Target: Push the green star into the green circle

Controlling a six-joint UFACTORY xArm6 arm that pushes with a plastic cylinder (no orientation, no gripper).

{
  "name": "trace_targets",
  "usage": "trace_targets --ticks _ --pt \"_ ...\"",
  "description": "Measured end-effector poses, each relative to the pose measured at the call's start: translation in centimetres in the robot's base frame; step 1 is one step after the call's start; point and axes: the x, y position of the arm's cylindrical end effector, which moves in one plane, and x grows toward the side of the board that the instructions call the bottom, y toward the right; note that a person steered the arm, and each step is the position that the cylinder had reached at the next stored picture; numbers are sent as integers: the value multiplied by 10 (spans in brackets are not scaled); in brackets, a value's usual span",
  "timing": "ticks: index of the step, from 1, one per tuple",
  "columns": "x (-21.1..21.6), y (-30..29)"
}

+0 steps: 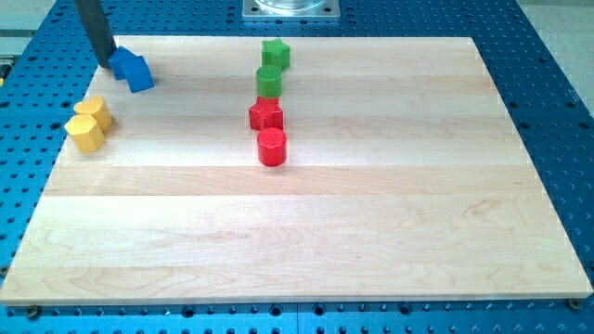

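Observation:
The green star (276, 53) lies near the view's top centre of the wooden board. The green circle (269, 81), a cylinder, stands just below it, touching or nearly touching. My tip (108, 63) is at the view's top left, far left of both green blocks, resting against the left side of two blue blocks (131, 69).
A red star (265, 115) and a red cylinder (272, 147) sit in a line below the green circle. Two yellow blocks (89, 123) sit at the left edge. The wooden board (371, 232) lies on a blue perforated table (557, 83).

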Motion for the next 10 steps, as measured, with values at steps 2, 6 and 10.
trace_targets --ticks 2,6,10 --pt "-19 22" --pt "-30 249" --pt "56 264"
